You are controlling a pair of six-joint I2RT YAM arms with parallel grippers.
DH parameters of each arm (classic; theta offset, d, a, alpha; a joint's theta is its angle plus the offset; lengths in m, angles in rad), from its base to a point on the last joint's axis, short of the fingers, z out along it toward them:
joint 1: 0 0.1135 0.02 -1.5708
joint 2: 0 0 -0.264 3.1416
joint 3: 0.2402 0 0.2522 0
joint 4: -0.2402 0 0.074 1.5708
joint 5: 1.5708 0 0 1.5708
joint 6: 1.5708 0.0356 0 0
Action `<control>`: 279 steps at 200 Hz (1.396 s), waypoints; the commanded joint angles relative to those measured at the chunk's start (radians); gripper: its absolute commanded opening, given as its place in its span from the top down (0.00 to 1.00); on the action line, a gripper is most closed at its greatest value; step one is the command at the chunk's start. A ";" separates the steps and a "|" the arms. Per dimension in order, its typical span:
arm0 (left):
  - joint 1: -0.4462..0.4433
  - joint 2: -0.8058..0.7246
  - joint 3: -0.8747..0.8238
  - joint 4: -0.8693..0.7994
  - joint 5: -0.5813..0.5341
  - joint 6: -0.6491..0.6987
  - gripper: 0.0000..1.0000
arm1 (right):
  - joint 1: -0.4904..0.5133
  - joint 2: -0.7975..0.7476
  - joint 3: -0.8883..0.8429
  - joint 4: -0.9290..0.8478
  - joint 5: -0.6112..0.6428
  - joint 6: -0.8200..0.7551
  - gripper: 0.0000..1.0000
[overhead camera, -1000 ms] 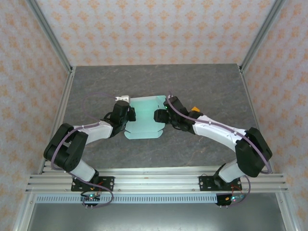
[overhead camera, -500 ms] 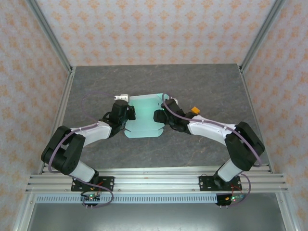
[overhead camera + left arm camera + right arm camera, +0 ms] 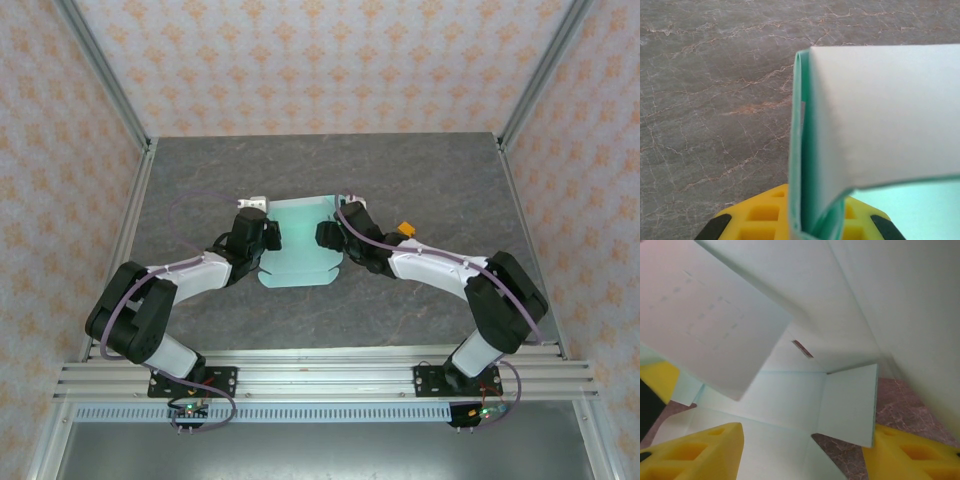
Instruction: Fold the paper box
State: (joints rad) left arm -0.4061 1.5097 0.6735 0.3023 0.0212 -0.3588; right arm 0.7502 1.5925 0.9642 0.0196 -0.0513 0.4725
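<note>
On the tabletop [image 3: 430, 170], left claw [image 3: 810, 222] is clamping the paper box [image 3: 300, 250] fold; right claw [image 3: 805, 442] is gaping around a flap [image 3: 850, 405] (crease slowly, anchor left).

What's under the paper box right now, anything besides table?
Grey table shows around the paper box and beneath its lifted flap in the right wrist view. The patch below the flat middle panel is covered by the card, so I cannot tell.

Right gripper [image 3: 323, 236] edged lower over paper box [image 3: 298, 248].
</note>
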 commanded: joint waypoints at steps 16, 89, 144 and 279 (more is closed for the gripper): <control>-0.004 -0.008 0.017 0.009 0.024 0.001 1.00 | 0.002 -0.013 -0.003 0.107 -0.067 -0.039 0.41; -0.006 -0.011 0.022 0.001 0.031 0.008 1.00 | 0.011 0.063 0.014 0.159 -0.193 -0.029 0.57; -0.007 -0.009 0.018 -0.005 0.013 0.014 1.00 | 0.010 0.016 0.037 0.032 -0.136 -0.137 0.56; 0.041 -0.024 0.031 -0.024 0.048 0.012 1.00 | -0.232 -0.303 0.074 -0.336 -0.261 -0.468 0.44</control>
State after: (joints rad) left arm -0.3786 1.5097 0.6785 0.2722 0.0463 -0.3470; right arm 0.6189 1.3235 1.0054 -0.2699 -0.2317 0.0578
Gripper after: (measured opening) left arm 0.093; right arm 0.557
